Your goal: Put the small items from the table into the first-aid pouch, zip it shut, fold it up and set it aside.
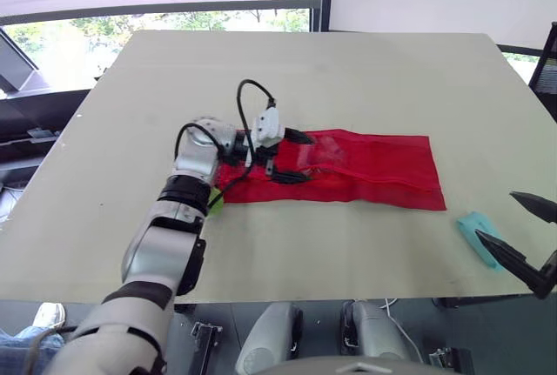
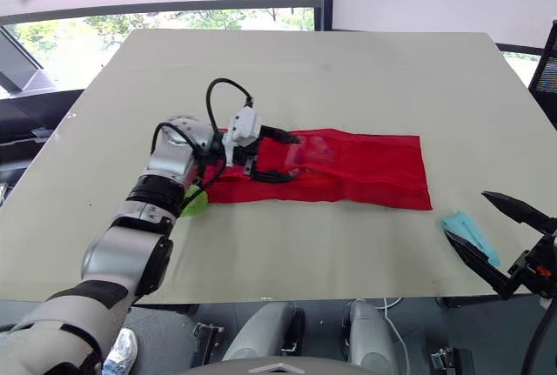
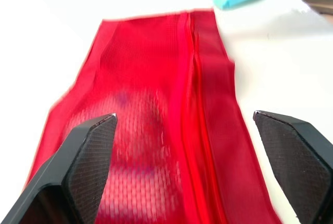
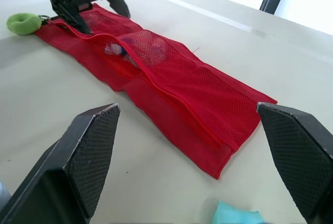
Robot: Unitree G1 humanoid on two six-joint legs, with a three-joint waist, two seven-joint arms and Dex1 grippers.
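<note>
Right gripper at the near right table edge, fingers spread wide, holding nothing; teal packet lies on the table just under and between its fingertips, clear of the pouch; in the right wrist view the packet sits low between the two pads, untouched.

Red mesh pouch flat and unfolded mid-table, long axis left to right, only a little apart from the teal packet; zip runs its full length, plain in the left wrist view, barely readable from the head.

Left gripper over the pouch's left end, jaws apart, nothing clamped; can't tell whether the nearer finger touches the mesh or just hovers.

Right wrist view shows a pale and blue item under the mesh beside the left gripper, pocket bulging there; head views give just a glossy patch at that spot; left wrist view gives a dark smudge.

Green ring on the table touching the pouch's left end; whole in the right wrist view, half hidden behind the left arm from the head.
</note>
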